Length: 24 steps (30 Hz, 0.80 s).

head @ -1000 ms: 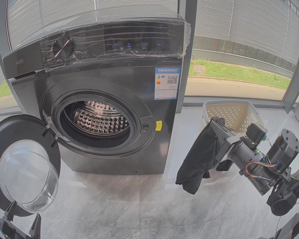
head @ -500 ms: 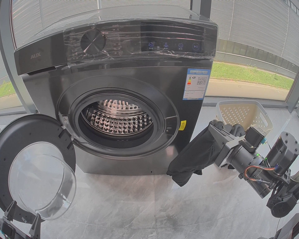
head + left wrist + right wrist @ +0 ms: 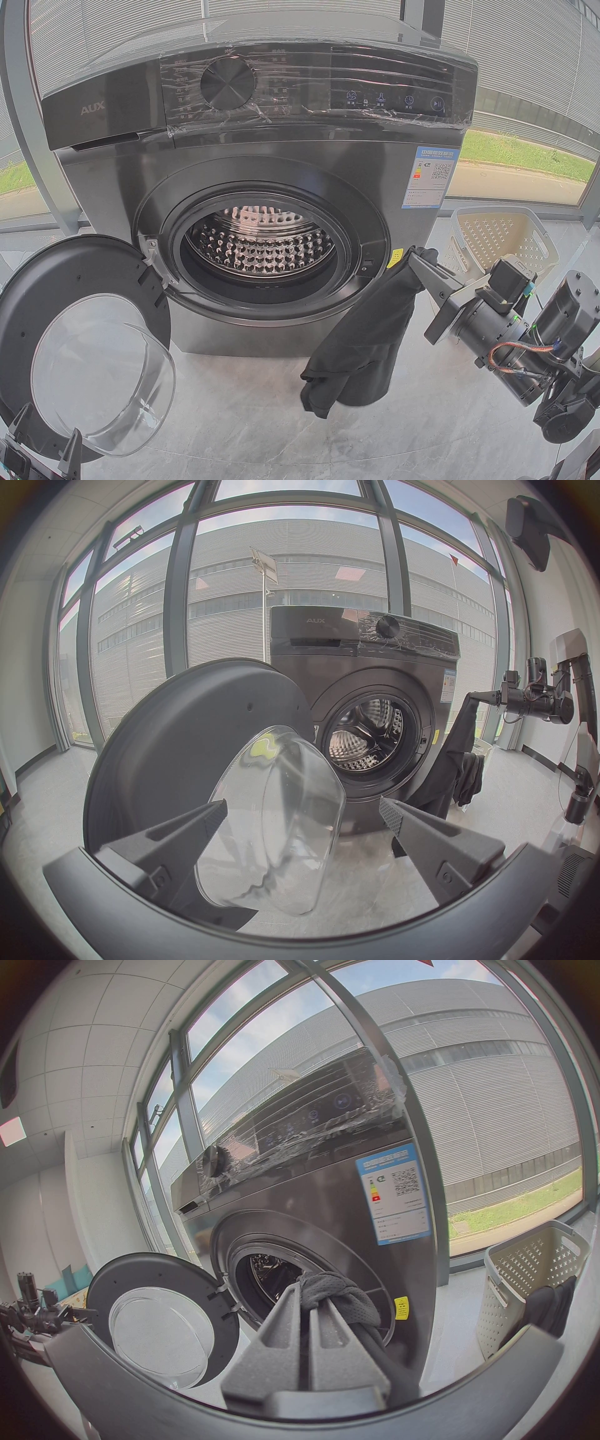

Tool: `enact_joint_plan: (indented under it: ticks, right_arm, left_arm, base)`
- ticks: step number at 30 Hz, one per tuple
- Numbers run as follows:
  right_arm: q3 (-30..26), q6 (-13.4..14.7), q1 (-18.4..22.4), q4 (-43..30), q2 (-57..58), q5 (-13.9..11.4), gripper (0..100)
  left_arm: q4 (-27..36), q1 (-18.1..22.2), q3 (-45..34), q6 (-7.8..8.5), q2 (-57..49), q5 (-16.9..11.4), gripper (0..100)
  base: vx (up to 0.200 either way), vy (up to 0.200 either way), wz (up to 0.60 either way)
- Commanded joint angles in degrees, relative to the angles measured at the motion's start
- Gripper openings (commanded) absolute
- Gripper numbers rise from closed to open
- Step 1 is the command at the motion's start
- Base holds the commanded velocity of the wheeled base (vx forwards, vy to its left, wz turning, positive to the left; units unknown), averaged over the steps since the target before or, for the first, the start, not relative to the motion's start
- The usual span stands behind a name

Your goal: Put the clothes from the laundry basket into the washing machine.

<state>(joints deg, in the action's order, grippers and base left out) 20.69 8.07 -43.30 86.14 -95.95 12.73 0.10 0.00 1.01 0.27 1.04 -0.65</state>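
Your right gripper (image 3: 417, 259) holds its jaws clenched on a black garment (image 3: 359, 350), which hangs in front of the washing machine (image 3: 281, 156), just short of the open drum (image 3: 262, 247). The drum looks bare, so I judge nothing is loaded yet. Another dark piece (image 3: 550, 1304) lies in the laundry basket (image 3: 500, 1297). Your left gripper (image 3: 302, 805) sits with jaws released by the open door (image 3: 187, 742).

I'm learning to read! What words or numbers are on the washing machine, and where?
Washing machine drawer front: a short brand word in pale letters, left unquoted.
Energy label beside the door opening: print and square code too small to read.
Yellow sticker: too small to read.
Control panel: lit symbols, captions too small.
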Motion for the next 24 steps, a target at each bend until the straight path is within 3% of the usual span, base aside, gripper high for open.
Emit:
enact_joint_plan:
  ticks: [1,13,19,24]
  right_arm:
    - [0.05,0.02,-0.12,0.08,-0.20,0.02,0]
    - [-0.12,0.10,-0.12,-0.01,-1.08,0.02,0]
    - [-0.56,0.19,-0.12,-0.01,-1.17,0.02,0]
    - [-0.56,0.10,-0.12,-0.01,-1.17,0.11,0]
  left_arm:
    - [-0.01,0.00,-0.92,0.00,-1.04,0.03,100]
    - [-0.01,0.00,-0.92,0.00,-1.04,0.03,100]
    - [-0.01,0.00,-0.92,0.08,-1.04,-0.06,100]
    - [-0.01,0.00,-0.92,0.08,-1.04,0.03,100]
  base:
    - [0.000,0.000,0.00]
    - [0.000,0.000,0.00]
    - [0.000,0.200,0.00]
    - [0.000,0.000,0.00]
